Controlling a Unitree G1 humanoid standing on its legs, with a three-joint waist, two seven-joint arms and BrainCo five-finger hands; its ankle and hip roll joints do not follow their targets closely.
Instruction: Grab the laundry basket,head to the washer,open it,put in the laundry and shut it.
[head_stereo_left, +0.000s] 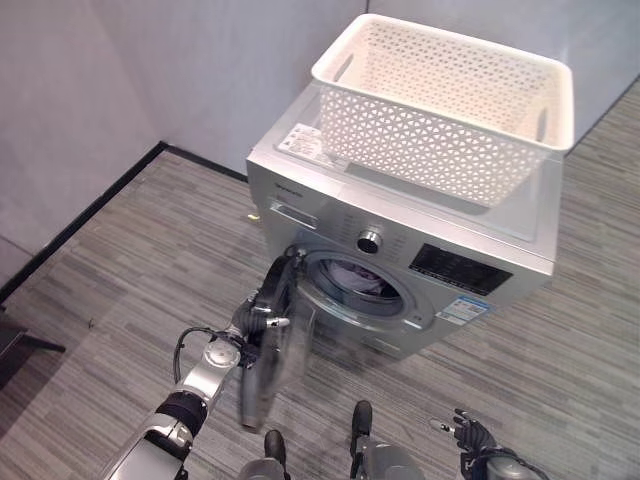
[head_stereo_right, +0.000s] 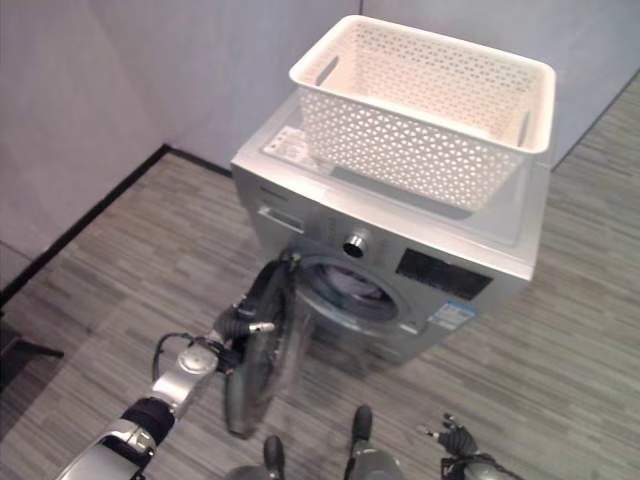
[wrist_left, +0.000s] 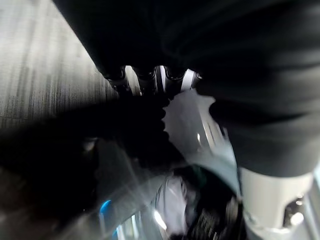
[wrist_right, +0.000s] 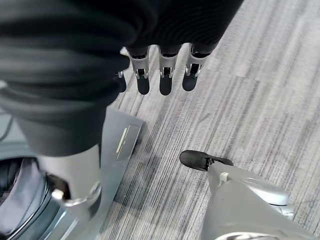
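A silver front-loading washer (head_stereo_left: 330, 215) stands in the middle of the floor. On its top sits a white lattice laundry basket (head_stereo_left: 450, 100); I see no clothes in it. The round door (head_stereo_left: 280, 350) stands swung out to the left, and light-coloured laundry (head_stereo_left: 358, 278) lies in the drum. My left hand (head_stereo_left: 258, 312) rests against the door's outer side with straight fingers (wrist_left: 150, 80); the door's glass (wrist_left: 195, 130) lies just past them. My right hand (head_stereo_left: 470, 432) hangs low at the lower right, fingers (wrist_right: 167, 75) relaxed, nothing in it.
Grey walls with a black baseboard (head_stereo_left: 90, 215) close off the back and the left. A dark object (head_stereo_left: 20, 345) juts in at the left edge. Striped grey floor (head_stereo_left: 120, 290) surrounds the washer.
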